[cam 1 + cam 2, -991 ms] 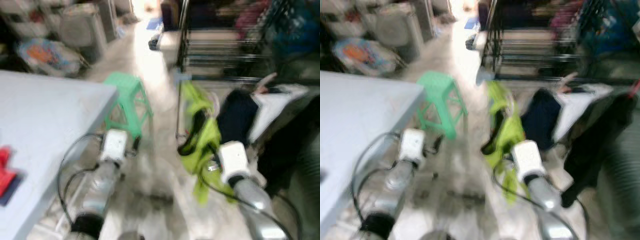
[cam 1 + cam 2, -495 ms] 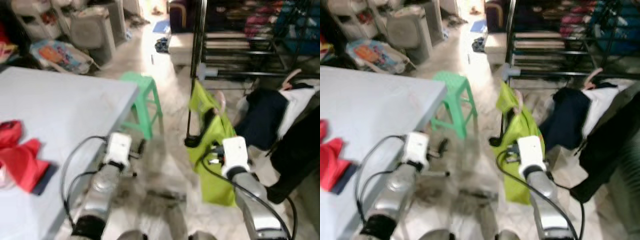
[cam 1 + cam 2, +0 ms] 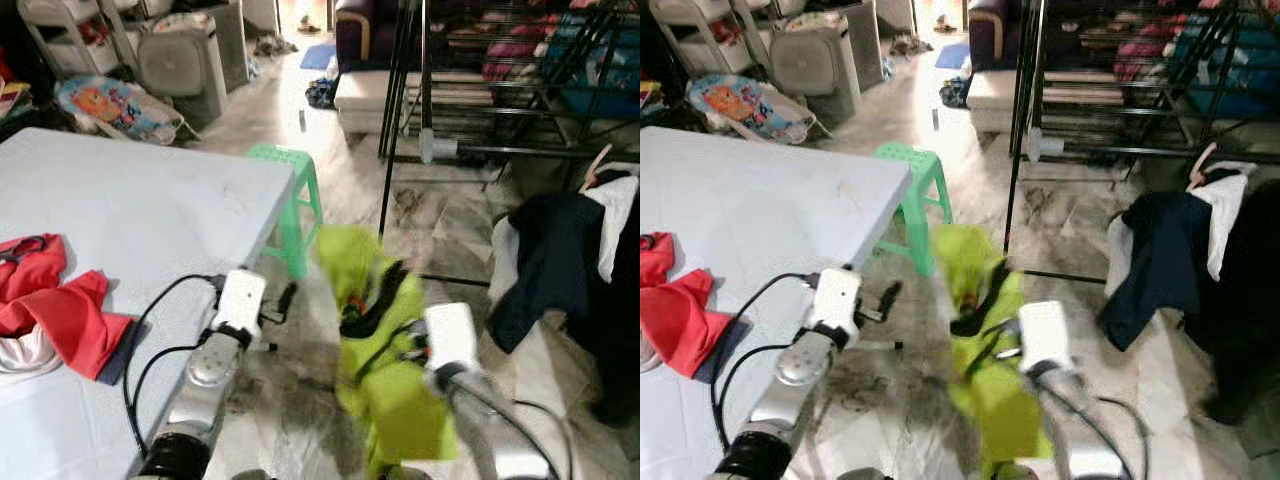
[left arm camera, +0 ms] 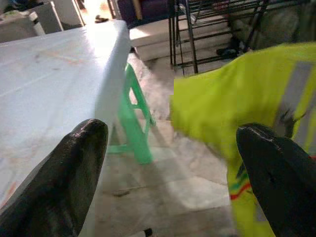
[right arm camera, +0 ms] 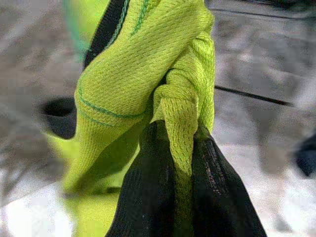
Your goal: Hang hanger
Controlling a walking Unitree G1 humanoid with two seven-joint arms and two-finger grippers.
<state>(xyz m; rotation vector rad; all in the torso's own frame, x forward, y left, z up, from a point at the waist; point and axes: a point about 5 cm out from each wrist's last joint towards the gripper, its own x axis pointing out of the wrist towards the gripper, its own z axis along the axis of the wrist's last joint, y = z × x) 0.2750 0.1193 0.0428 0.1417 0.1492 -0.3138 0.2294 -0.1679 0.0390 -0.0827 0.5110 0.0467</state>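
Observation:
A lime-green mesh garment (image 3: 385, 350) with a black collar and grey reflective strips hangs blurred in front of me, between the table and the rack. My right gripper (image 5: 177, 136) is shut on a fold of this garment (image 5: 148, 74); no hanger can be made out inside the cloth. The black metal clothes rack (image 3: 425, 100) stands behind it, a bit to the right. My left gripper (image 4: 173, 143) is open and holds nothing; it hovers at the table's corner, with the green garment (image 4: 256, 94) to its right.
The pale table (image 3: 150, 210) is on my left with red clothes (image 3: 50, 300) on it. A green plastic stool (image 3: 295, 200) stands by its corner. A dark and a white garment (image 3: 550, 250) hang at the right. Boxes and a fan (image 3: 180, 60) line the far left.
The whole view has swung left, bringing more of the table into sight. The green garment in my right gripper has swung left towards the middle and is blurred by motion.

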